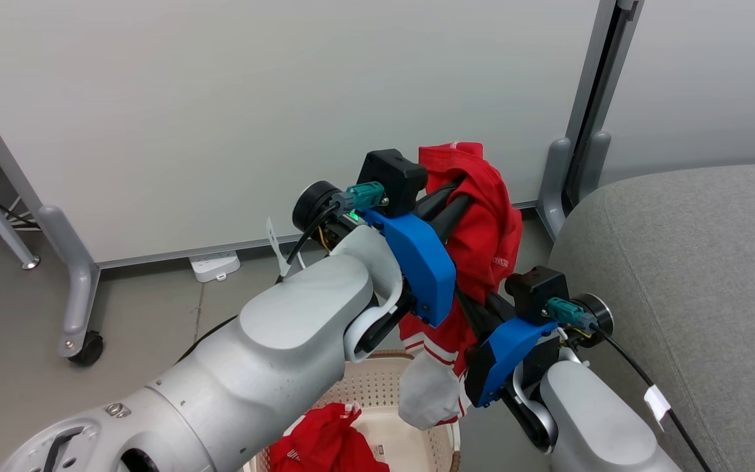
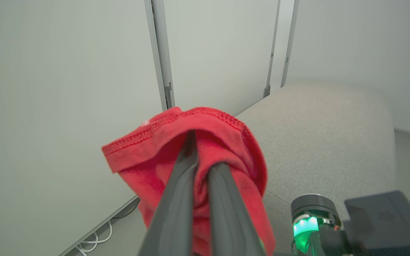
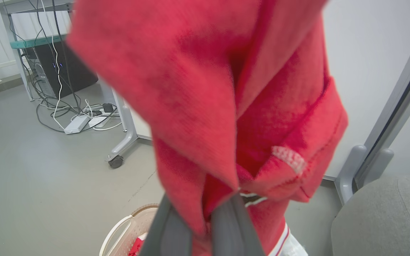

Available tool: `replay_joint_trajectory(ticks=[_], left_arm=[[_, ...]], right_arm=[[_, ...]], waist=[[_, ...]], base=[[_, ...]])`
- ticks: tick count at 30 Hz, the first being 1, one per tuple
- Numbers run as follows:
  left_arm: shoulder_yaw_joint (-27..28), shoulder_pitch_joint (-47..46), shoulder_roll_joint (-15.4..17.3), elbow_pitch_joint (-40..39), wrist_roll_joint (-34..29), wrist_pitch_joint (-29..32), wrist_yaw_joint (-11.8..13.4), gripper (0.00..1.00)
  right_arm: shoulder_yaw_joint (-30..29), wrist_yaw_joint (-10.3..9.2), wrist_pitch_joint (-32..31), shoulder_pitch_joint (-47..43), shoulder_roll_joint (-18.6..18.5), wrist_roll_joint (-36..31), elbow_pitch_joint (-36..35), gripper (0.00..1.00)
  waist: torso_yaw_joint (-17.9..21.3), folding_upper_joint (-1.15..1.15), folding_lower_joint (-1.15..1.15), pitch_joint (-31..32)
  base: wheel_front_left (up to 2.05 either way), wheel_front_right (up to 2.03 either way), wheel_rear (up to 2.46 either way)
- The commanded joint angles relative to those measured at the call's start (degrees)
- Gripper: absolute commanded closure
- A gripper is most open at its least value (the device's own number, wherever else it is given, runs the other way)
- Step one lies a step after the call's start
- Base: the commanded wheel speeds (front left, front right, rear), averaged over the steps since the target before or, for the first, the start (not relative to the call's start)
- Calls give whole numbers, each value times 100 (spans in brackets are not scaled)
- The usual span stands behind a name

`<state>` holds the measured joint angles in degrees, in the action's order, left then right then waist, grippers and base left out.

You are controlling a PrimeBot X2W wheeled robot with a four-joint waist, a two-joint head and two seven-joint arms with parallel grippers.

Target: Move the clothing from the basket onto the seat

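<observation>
Both claws grip one bright red soft fabric garment [image 1: 485, 226]: the left gripper [image 2: 205, 156] is clenched on its top hem and the right gripper [image 3: 205, 220] on a lower fold. It hangs above the cream perforated plastic basket [image 1: 377, 387]. A second red garment [image 1: 325, 439] waits inside the basket.
</observation>
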<state>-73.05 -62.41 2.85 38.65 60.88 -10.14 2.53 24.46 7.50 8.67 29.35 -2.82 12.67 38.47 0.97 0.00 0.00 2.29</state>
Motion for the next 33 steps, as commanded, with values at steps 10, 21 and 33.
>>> replay_joint_trajectory(ticks=[10,21,33], left_arm=[[105,133,7,32,182,-279,80,0],[1273,1728,479,-736,-1229,-507,49,0],[3095,4248,968,-2085,-3050,-509,-506,0]], right_arm=[[69,-2,61,146,-12,64,41,100],[-41,-2,85,33,-12,-80,-11,100],[-307,-2,24,-157,-12,-287,-137,100]], waist=[[33,0,0,-3],[46,0,0,-39],[-41,0,0,-53]], base=[[0,0,0],[0,0,0],[0,0,0]])
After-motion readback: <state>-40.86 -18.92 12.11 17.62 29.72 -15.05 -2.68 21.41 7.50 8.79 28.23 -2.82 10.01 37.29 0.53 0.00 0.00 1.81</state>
